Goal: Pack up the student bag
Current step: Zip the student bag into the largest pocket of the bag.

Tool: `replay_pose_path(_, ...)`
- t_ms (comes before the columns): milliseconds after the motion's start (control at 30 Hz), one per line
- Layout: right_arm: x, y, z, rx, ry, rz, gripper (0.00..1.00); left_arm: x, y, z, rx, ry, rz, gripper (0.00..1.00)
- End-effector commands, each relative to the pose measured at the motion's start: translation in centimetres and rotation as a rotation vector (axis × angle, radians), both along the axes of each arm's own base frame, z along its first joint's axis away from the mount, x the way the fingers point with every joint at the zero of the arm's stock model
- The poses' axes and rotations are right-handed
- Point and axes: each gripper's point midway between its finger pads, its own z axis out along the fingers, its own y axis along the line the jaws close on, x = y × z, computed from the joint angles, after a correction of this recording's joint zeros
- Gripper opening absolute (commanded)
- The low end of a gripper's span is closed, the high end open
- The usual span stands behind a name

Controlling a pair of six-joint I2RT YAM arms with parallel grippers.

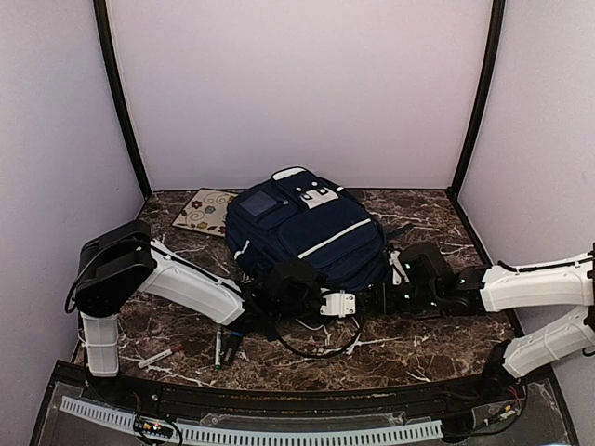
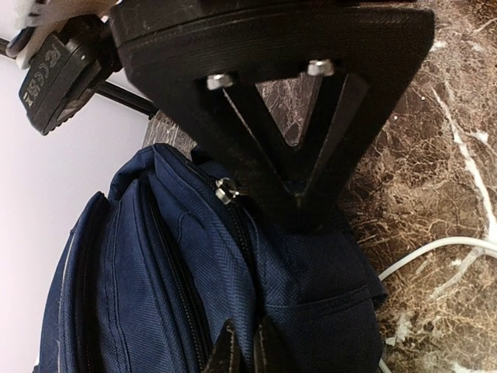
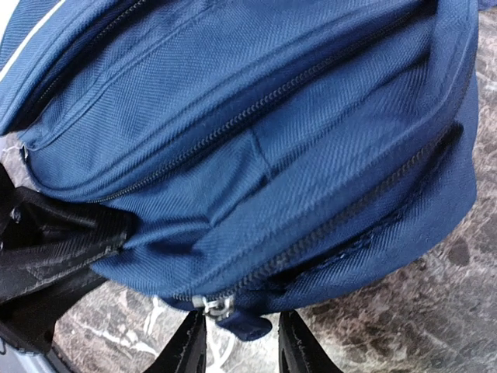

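Fingertips of the left gripper stand pressed together at the bottom of the left wrist view, on the fabric of the large navy blue fabric backpack just beside a zip line. Whether a fold is caught between them cannot be told.

The right gripper has its jaws partly spread at the bottom edge of the right wrist view. A small blue fabric tab at the end of a zip sits between them, with the silver metal zip pull just above it. Neither finger visibly clamps the tab.

The left wrist view alone shows the right gripper's black triangular body at the top of the frame, its tip on the bag near the same pull, and a thin white cable at lower right. The right wrist view alone shows three zip lines across the bag's side.

The top view alone shows the whole layout. The backpack lies in the centre of the dark brown marbled table, its handle toward the back wall, with both grippers at its near edge. A beige card with flower figures lies at the bag's upper left. A white marker and a dark pen lie at lower left.

What the bag's pockets hold cannot be seen.
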Motion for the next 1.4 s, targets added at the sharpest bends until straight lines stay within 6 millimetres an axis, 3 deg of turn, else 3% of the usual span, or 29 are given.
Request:
replay_pose_path(0,2.0,0.1,2.1,-0.024,-0.098,-0.052,0.29,0.9,0.3,2.0,-0.052,-0.033,0.031,0.0)
replay_pose_path(133,2.5,0.0,2.8,-0.03,-0.133,-0.059,0.26,0.8,0.3,2.0,-0.056,-0.031,0.03,0.0)
replay_pose_path(500,2.1,-0.4,3.6,-0.067,-0.152,-0.024,0.01,0.9,0.5,1.9,-0.047,-0.04,0.035,0.0)
replay_pose_path(700,1.7,-1.2,3.2,-0.11,-0.136,-0.017,0.0,0.9,0.8,1.9,-0.041,-0.045,0.041,0.0)
replay_pose_path(967,3.6,-8.3,1.3,-0.231,-0.015,-0.215,0.0,0.1,3.6,1.8,-0.013,-0.032,0.068,0.0)
replay_pose_path(1300,6.7,-14.5,1.9,-0.408,0.072,-0.366,0.0,-3.2,9.3,0.2,0.05,0.093,0.075,0.0)
replay_pose_path(1367,7.2,-14.9,2.0,-0.419,0.08,-0.372,0.0,-4.2,10.1,0.3,0.047,0.127,0.054,0.0)
